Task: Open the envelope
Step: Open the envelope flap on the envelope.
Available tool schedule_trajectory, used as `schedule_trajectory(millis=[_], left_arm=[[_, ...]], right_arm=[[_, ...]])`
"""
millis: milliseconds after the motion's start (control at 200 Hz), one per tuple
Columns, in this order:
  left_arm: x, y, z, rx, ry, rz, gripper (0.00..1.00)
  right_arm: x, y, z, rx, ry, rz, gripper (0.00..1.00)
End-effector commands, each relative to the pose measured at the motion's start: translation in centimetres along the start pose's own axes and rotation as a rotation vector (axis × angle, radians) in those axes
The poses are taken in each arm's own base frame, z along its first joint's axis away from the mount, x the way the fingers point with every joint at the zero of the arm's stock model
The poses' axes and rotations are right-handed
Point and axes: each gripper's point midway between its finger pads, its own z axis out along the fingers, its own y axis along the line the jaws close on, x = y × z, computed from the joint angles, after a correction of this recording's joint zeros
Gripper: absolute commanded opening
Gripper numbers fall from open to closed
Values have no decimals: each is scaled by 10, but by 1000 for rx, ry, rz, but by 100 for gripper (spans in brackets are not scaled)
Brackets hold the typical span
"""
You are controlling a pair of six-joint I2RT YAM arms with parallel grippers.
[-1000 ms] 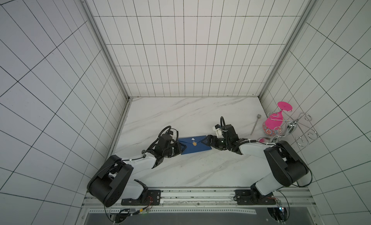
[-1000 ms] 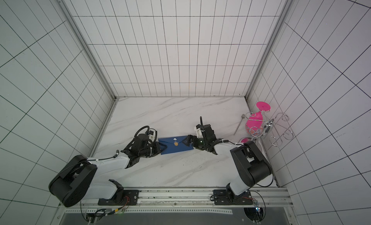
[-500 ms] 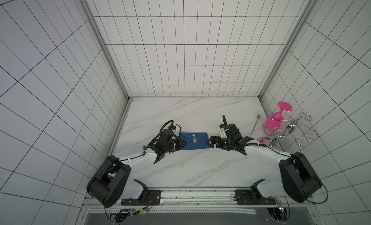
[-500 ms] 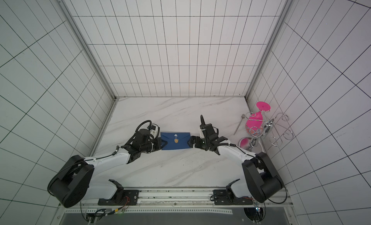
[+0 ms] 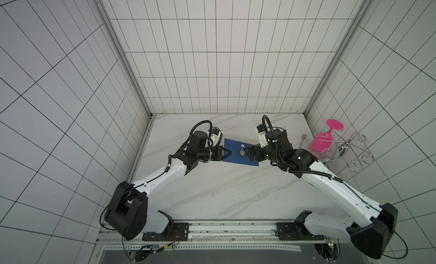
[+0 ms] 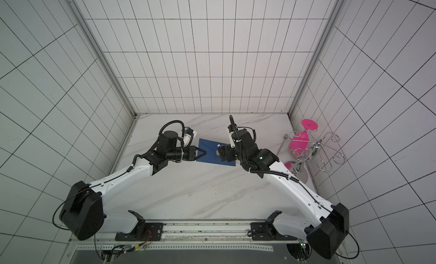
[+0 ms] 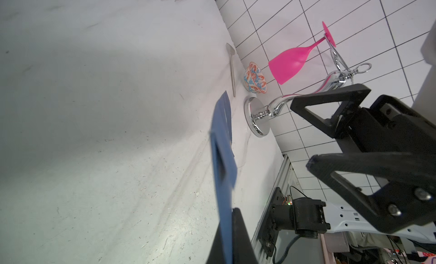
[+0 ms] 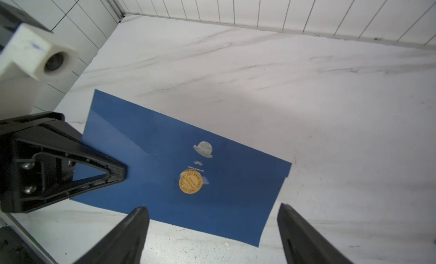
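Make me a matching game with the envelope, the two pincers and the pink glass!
Things:
1. envelope
2. left pincer
3. right pincer
4. pink glass

States:
A. open wide
B. hanging upside down on the rack
C. dark blue
D. shut on the envelope's end

Pairs: 1-C, 2-D, 3-A, 4-B
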Motion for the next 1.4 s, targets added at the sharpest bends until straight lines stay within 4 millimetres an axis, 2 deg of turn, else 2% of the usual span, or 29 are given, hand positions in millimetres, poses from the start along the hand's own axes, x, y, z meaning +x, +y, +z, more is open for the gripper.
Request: schedule_trajectory(millis=[0, 175, 255, 515, 705, 1139, 1394], left_arm=[[8, -9, -4, 19, 73, -24, 0], [13, 2, 2, -12, 96, -90, 0], [13, 4, 4, -18, 93, -115, 0], [7, 1, 8, -6, 78, -156, 0], [7, 0, 10, -2, 79, -164, 0], [5, -7, 7, 10, 72, -149, 0], [4, -9, 6, 9, 64, -144, 0]], right_arm=[[-15, 15, 2, -2, -28, -94, 82], [-22, 39, 11, -41, -28, -170, 71], [-21, 48, 15, -42, -23, -208, 70], [-18, 62, 31, -37, -1, -253, 62], [-21, 58, 43, 50, -1, -276, 55], [-17, 56, 64, 121, 43, -330, 54], [-18, 48, 65, 219, 47, -369, 51]])
